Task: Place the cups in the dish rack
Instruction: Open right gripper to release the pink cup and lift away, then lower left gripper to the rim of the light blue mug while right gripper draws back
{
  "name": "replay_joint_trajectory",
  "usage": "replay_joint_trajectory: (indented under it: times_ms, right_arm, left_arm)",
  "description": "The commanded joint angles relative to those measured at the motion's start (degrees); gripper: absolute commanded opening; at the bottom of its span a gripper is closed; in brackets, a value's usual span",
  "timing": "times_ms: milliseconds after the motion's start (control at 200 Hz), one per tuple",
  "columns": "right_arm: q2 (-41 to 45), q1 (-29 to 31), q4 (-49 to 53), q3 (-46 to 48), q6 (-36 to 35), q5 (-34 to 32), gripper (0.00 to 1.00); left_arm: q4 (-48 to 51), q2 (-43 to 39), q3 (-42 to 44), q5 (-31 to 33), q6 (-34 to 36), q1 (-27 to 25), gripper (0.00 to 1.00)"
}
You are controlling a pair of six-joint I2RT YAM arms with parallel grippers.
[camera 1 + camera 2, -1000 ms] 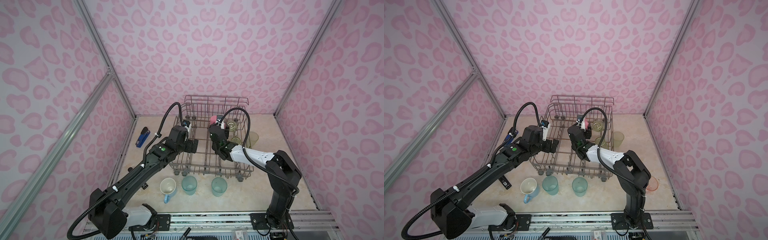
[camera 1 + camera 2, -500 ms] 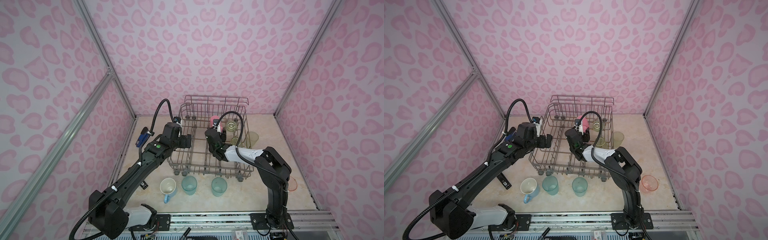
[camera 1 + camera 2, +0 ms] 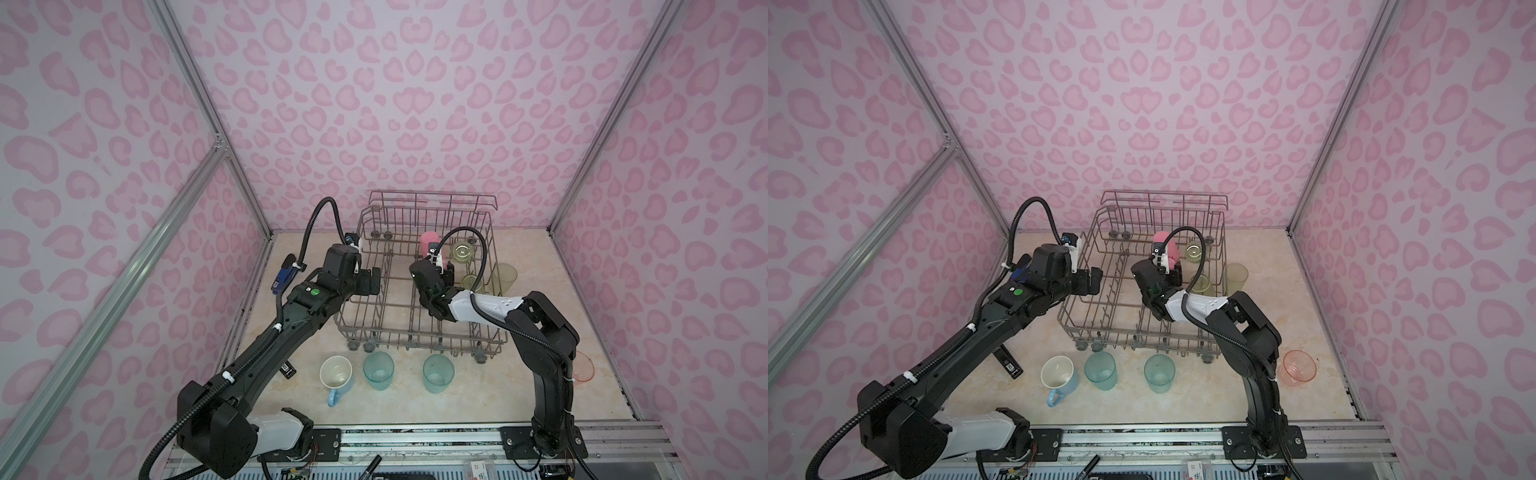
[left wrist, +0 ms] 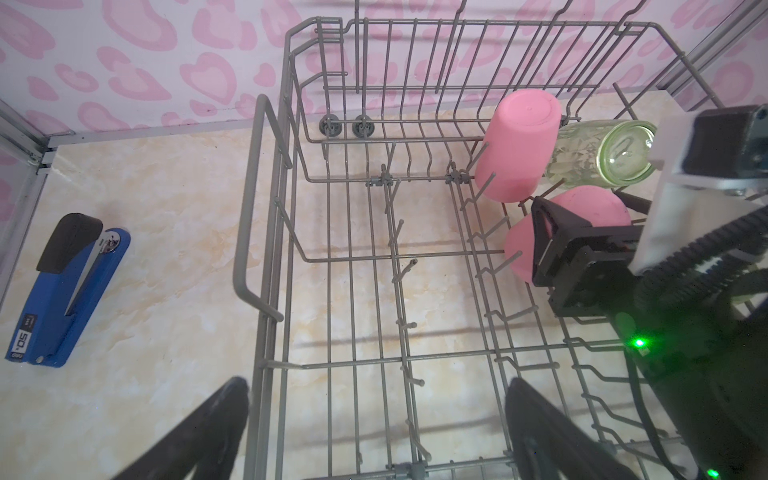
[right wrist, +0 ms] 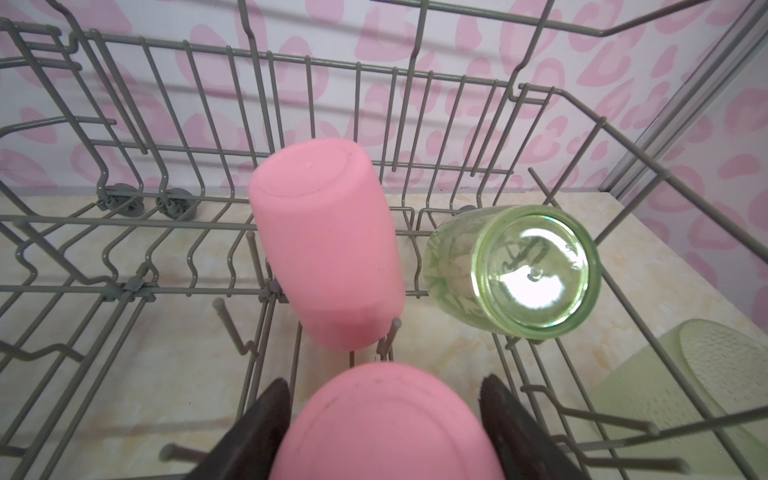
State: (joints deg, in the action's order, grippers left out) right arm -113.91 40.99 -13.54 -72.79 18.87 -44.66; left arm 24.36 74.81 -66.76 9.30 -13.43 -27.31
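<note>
I have the right gripper [image 5: 384,384] inside the rack [image 3: 415,328], toward its far right corner, with a pink cup [image 5: 386,428] mouth-down between the jaws and its base facing the wrist camera. I cannot tell whether the jaws clamp it or stand just clear. Its axis is tipped well over, roughly along my approach, so I judge a straight pull-back suits best. A second pink cup [image 5: 328,249] and a green cup [image 5: 536,266] stand just beyond. The left gripper [image 4: 376,382] hangs wide apart and empty over the rack's left edge, nearer the mug [image 3: 336,372] in front of the rack.
</note>
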Motion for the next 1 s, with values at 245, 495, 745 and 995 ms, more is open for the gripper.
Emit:
replay_joint_trajectory:
  times_ms: [245,495,745,995]
  right_arm:
    - [6.6,0.8,9.0,0.2,4.7,3.6,0.94]
    - [15.8,2.0,13.3,0.1,6.1,9.9,0.95]
    - [29.3,2.7,22.4,3.1,4.0,14.0,0.92]
    - [41.9,0.4,33.7,11.3,5.0,22.3,0.88]
  left_arm:
    - [-0.1,-1.0,-0.6,2.1,1.1,0.5,0.97]
    - [0.6,-0.9,-0.7,7.1,0.7,1.5,0.96]
    - [3.7,1.6,-4.2,5.5,-2.7,6.4,1.0]
    - [14.8,0.4,-11.3,7.4,-7.0,8.1,0.95]
